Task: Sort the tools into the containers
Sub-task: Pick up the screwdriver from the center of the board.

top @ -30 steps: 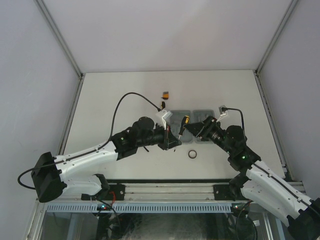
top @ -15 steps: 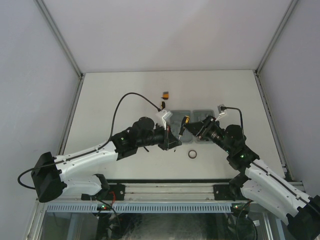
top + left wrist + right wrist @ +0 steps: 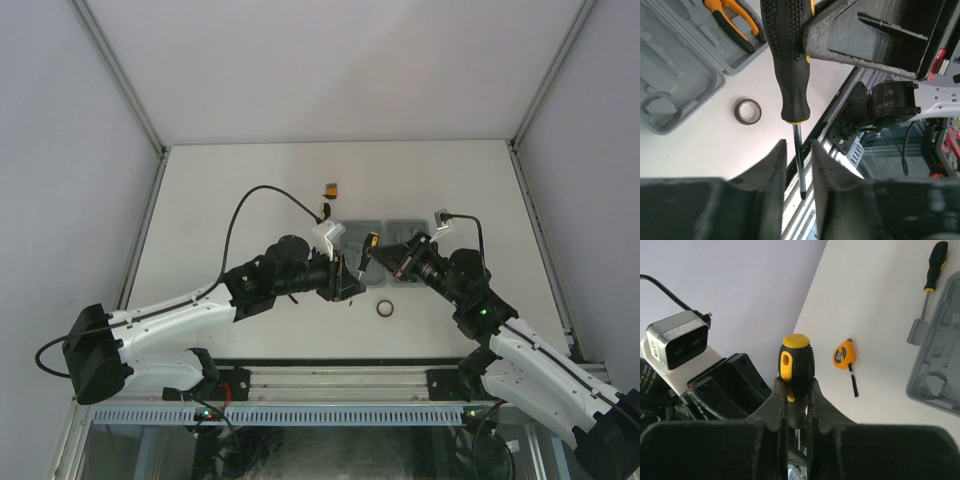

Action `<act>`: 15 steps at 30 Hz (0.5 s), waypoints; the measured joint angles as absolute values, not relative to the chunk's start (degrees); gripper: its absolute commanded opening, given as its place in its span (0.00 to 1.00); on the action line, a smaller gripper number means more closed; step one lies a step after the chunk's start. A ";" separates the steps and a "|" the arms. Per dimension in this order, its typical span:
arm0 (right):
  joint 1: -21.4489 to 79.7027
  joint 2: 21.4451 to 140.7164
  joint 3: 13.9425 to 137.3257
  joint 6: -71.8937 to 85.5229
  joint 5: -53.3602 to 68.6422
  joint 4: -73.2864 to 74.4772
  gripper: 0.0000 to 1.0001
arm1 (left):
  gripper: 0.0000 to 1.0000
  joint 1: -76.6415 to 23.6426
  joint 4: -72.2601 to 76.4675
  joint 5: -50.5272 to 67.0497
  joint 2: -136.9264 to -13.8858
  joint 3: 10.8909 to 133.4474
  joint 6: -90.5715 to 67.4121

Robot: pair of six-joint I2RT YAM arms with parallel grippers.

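A black-and-yellow screwdriver (image 3: 797,367) hangs in the air between the two arms above the table. My right gripper (image 3: 796,390) is shut on its handle. The thin shaft (image 3: 799,160) runs down between the jaws of my left gripper (image 3: 799,165), which stand slightly apart from it with a gap on each side, so this gripper is open. From above, the two grippers meet at the screwdriver (image 3: 368,247) over the open grey case (image 3: 405,225). Orange-handled pliers (image 3: 735,25) lie in the case (image 3: 675,80). A small black ring (image 3: 748,111) lies on the table beside it.
An orange tape measure (image 3: 845,354) and a second screwdriver (image 3: 935,265) lie on the white table beyond the case (image 3: 940,355). The ring (image 3: 385,309) sits near the table's front edge, with the arms' base rail (image 3: 330,380) just below.
My right gripper has closed onto the screwdriver's handle. My left gripper's jaws have parted slightly and let go of the shaft. Both arms have barely moved.
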State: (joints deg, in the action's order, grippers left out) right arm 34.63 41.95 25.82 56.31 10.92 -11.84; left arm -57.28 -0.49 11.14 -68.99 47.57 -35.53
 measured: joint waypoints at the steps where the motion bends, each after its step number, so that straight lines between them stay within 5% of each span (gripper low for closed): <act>1: 34.63 41.95 25.82 56.25 10.83 -11.55 0.00 | 0.42 -57.34 -0.51 11.00 -68.95 47.57 -35.22; 5: 34.63 41.58 25.82 55.61 10.17 -9.28 0.00 | 0.52 -57.52 -1.10 10.15 -68.38 47.57 -34.83; 15: 33.76 38.72 27.11 51.48 0.10 5.89 0.00 | 0.53 -54.54 -6.46 7.40 -63.51 47.59 -33.87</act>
State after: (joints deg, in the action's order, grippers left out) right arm 33.76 38.72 27.11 51.48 0.10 5.89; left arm -54.54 -6.46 7.40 -63.51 47.59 -33.87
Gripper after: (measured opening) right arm 0.081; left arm 0.526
